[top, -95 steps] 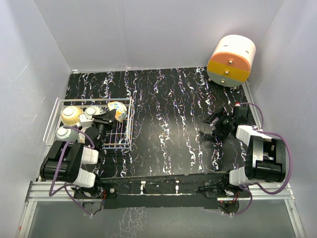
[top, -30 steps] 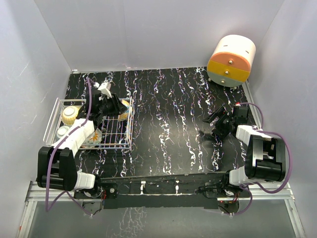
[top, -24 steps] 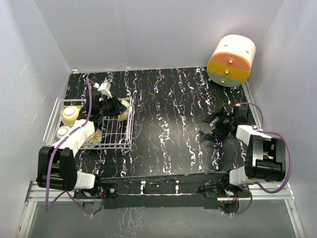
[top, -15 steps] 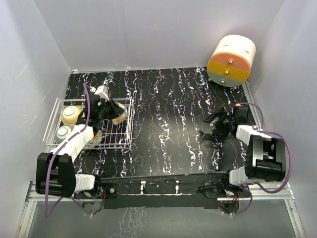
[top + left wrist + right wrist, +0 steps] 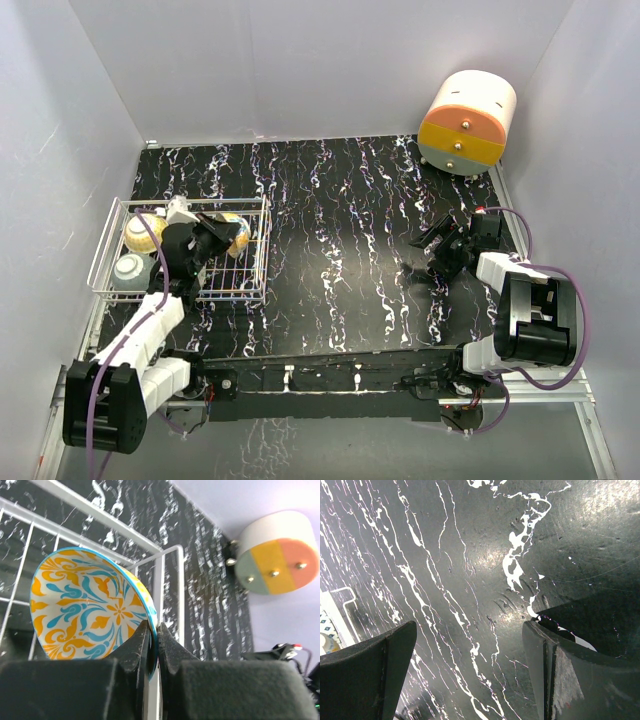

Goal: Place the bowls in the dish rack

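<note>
The dish rack (image 5: pixel 262 250) stands at the table's left. A cream-yellow bowl (image 5: pixel 143 230) and a grey-white bowl (image 5: pixel 130 270) lie at its left end. My left gripper (image 5: pixel 212 238) is over the rack's right end, shut on the rim of a tilted bowl (image 5: pixel 234 232). In the left wrist view that bowl (image 5: pixel 85 605) shows an orange-and-blue pattern and a teal rim, which my left gripper (image 5: pixel 152 628) pinches beside the rack's white wire (image 5: pixel 170 580). My right gripper (image 5: pixel 430 255) hangs open over bare table at the right, and in its own view the right gripper (image 5: pixel 470 650) holds nothing.
An orange-and-cream round drawer unit (image 5: pixel 467 122) stands at the back right corner. White walls close in the black marbled table (image 5: pixel 340 230) on three sides. A corner of the rack (image 5: pixel 345 607) shows at the left edge of the right wrist view.
My left gripper has shut on the teal-rimmed bowl's rim. The left arm has drawn back toward the near edge, and the bowl has shifted slightly left in the rack. The right arm has not moved.
</note>
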`<action>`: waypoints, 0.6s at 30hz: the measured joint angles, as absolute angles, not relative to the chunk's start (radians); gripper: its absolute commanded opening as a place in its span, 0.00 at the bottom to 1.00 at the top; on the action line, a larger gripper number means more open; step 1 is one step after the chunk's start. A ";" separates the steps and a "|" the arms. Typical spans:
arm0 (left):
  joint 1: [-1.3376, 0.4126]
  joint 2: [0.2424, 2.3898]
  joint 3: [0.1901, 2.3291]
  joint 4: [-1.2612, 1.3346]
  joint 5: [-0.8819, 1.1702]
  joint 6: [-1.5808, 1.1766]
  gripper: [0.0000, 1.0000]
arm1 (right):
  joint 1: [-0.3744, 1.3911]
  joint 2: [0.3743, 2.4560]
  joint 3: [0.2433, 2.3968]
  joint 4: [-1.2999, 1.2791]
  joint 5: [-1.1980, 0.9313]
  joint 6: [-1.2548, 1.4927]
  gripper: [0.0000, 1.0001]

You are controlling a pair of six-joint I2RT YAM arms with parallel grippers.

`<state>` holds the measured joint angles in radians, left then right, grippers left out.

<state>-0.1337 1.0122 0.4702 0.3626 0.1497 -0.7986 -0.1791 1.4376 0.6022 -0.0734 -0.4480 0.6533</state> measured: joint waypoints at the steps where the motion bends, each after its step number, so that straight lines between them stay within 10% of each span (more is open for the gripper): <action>1: -0.134 1.001 0.462 0.387 0.143 -0.818 0.00 | -0.179 1.438 0.602 -0.073 -0.448 0.653 0.90; 18: -0.134 1.091 0.244 0.977 0.036 -0.999 0.00 | -0.179 1.438 0.606 -0.081 -0.444 0.649 0.90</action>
